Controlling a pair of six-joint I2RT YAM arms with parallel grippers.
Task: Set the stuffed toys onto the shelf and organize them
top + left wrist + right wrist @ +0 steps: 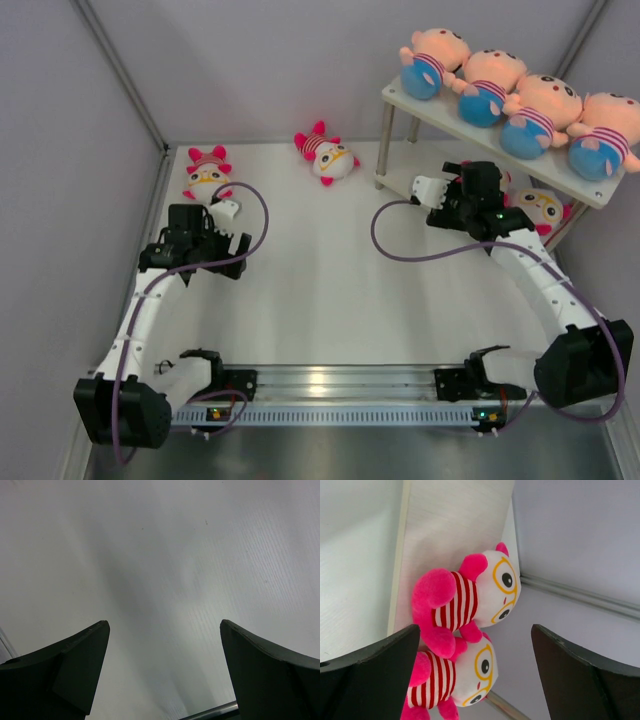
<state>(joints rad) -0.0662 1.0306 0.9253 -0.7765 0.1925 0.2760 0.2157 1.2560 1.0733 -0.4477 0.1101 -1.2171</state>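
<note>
The shelf [425, 108] stands at the back right. Four peach dolls, the leftmost [430, 62] and the rightmost [605, 130], lie in a row on its top tier. Two pink dolls, one [470, 592] above the other [460, 675] in the right wrist view, lie on the lower board [455, 525]; both show from above, one partly hidden by my right gripper. My right gripper [488, 185] [475, 630] is open and empty just in front of them. Two more pink dolls [208, 172] [328, 157] lie on the table. My left gripper [205, 213] [165, 625] is open and empty near the left one.
Grey walls with metal frame bars close in the white table at the left, back and right. The shelf's thin metal leg [383, 150] stands near the middle doll. Purple cables loop from both arms. A metal rail [330, 380] runs along the near edge.
</note>
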